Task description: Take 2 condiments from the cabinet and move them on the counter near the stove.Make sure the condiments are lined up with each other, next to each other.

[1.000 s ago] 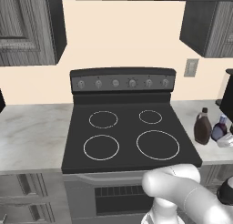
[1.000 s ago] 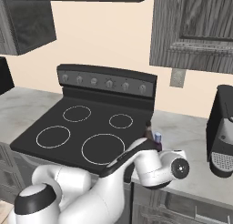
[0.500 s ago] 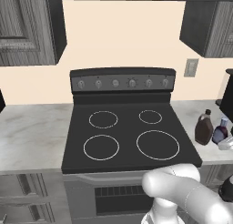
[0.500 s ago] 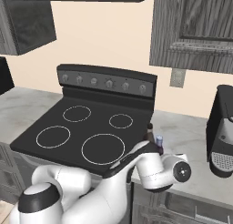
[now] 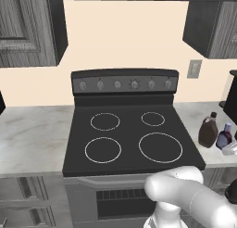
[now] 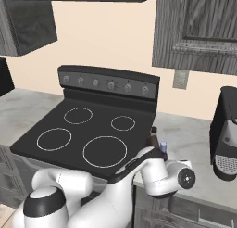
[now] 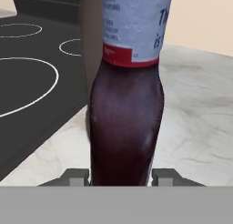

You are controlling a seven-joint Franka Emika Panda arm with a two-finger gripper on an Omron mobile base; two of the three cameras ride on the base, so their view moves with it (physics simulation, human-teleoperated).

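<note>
The small purple-blue bottle (image 7: 125,123) with the red-edged label stands upright between my fingertips (image 7: 75,176), and my gripper (image 7: 120,176) is shut on its lower body. It rests on or just above the marbled counter (image 7: 200,104), right of the black stove (image 5: 129,134). The dark brown bottle (image 5: 208,132) stands on the counter close beside the purple-blue bottle (image 5: 224,136), between it and the stove. My gripper (image 5: 230,149) shows at the right edge of the left base view. In the right base view the brown bottle (image 6: 153,138) and the purple-blue bottle's pale cap (image 6: 163,145) peek over my arm.
A black coffee machine (image 6: 226,129) stands on the counter to the right of the bottles. Grey wall cabinets (image 6: 199,28) hang above with doors shut. The counter (image 5: 28,134) continues left of the stove.
My hand has sunk and shifted slightly right with the purple-blue bottle, ending beside the brown bottle. The brown bottle has tipped slightly to the right.
</note>
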